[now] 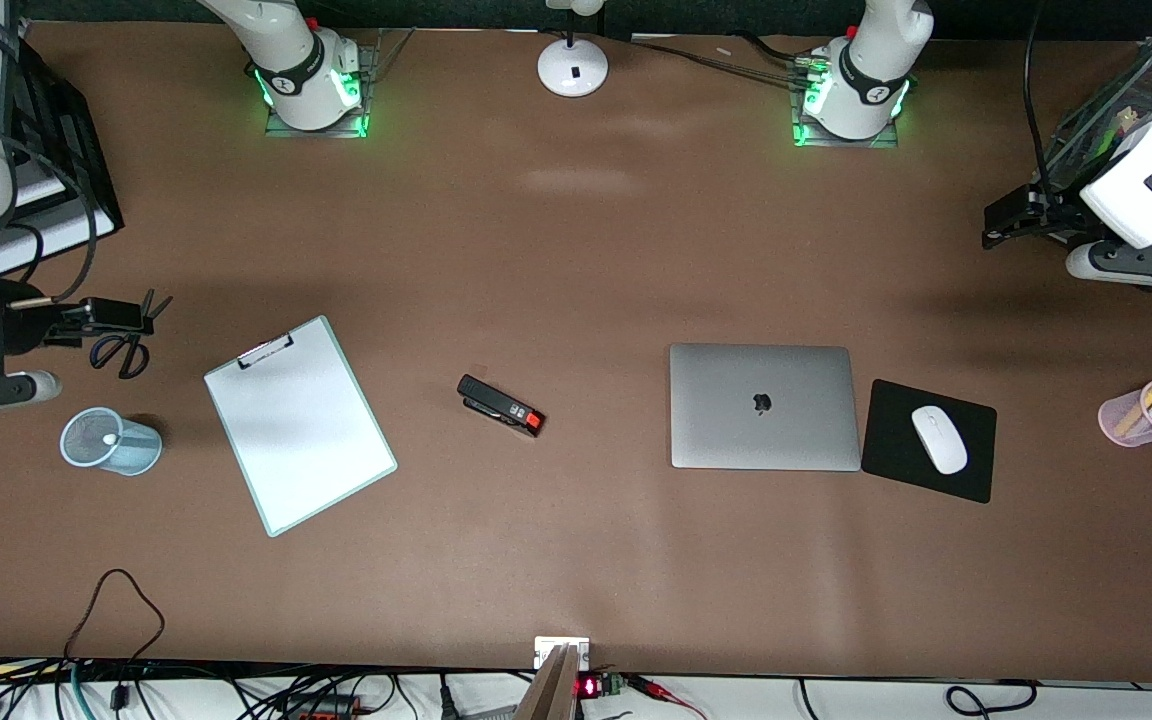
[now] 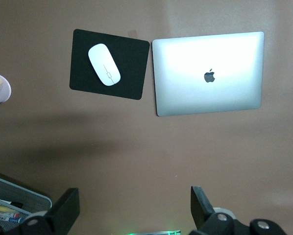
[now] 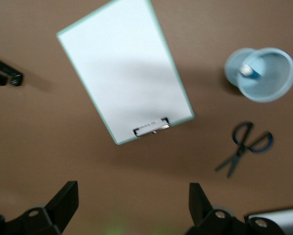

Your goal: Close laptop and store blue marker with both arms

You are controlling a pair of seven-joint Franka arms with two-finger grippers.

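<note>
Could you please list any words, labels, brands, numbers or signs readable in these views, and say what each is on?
No words or numbers can be read.
Dark apple logo, no lettering: on the closed lid of the laptop.
Red lit display at the table edge: too small to read.

closed laptop [image 1: 763, 406] beside mouse pad [image 1: 891, 455], mouse [image 1: 939, 439] on pad, blue marker [image 1: 109, 439] in mesh cup [image 1: 141, 447]

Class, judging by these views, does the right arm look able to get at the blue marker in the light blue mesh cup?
Probably yes: the blue marker lies in the open-topped light blue mesh cup at the right arm's end, and nothing covers it. The right gripper is open.
</note>
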